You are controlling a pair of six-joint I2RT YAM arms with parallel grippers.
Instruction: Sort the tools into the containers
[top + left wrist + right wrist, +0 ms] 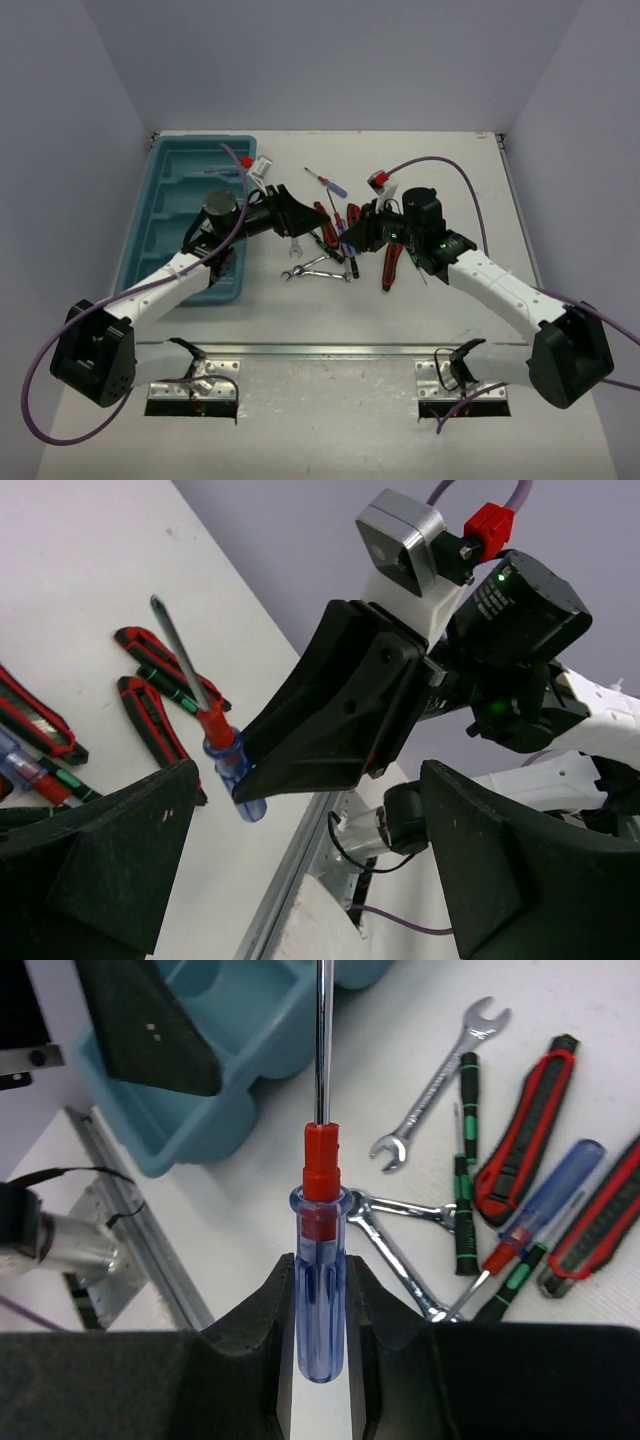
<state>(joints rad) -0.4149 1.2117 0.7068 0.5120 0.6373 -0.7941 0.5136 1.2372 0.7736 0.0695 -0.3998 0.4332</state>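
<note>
Above the white surface (400, 310), the right end effector (320, 1272) clamps a blue-handled screwdriver (319, 1165) by its handle; the left end effector (310, 865) gapes wide nearby, holding nothing.

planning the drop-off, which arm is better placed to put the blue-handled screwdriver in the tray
Left, probably. The tray lies on its side, and the left tool stands open beside the screwdriver that the right tool grips: a handover looks easier than reaching across.
</note>
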